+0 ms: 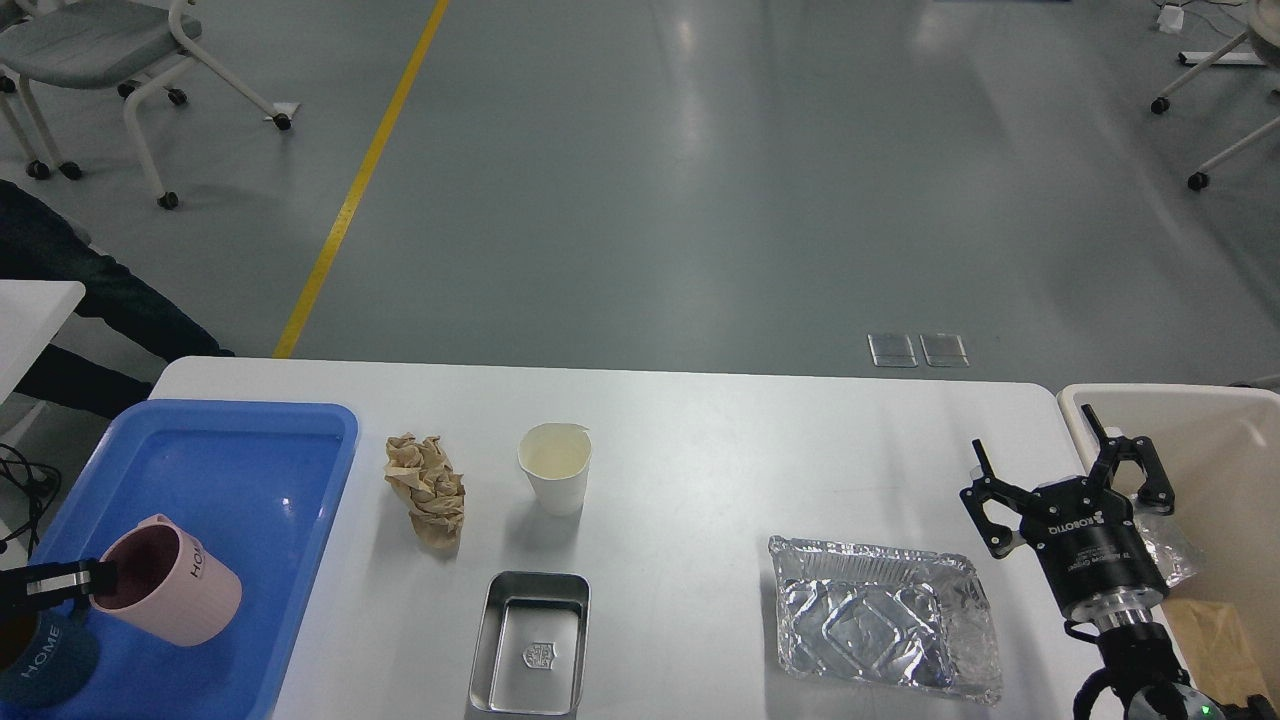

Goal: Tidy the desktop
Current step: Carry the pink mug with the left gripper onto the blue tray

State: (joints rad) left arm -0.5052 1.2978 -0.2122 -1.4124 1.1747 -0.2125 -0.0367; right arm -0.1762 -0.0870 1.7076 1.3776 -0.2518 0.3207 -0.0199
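- Head view: the desktop [700,440] fills the lower half of the view, white and wide, with the blue tray [290,440] over its left end and the beige bin [1230,440] just off its right end.
- Left gripper [100,578] reaches in low at the left edge, a finger inside the rim of the pink mug [175,580], which leans tilted over the tray. It appears to pinch the mug's wall, though the outer finger is hidden. Risk: let go at that tilt and the mug could tip or roll onto the dark blue mug [40,665] beside it.
- Right gripper [1065,478] hangs at the bin's near wall, fingers spread wide, nothing in them. Swinging back, it could clip that wall.
- The foil tray [880,615] is thin and crinkled; a hard pinch would likely crush it or drag it off the near edge.
- The paper cup [555,468] stands upright; whether liquid is inside I cannot tell, so a squeeze could spill it.
- The crumpled brown paper [428,488] and the steel tin [530,643] wait; the tin's low, slick walls invite a slip.
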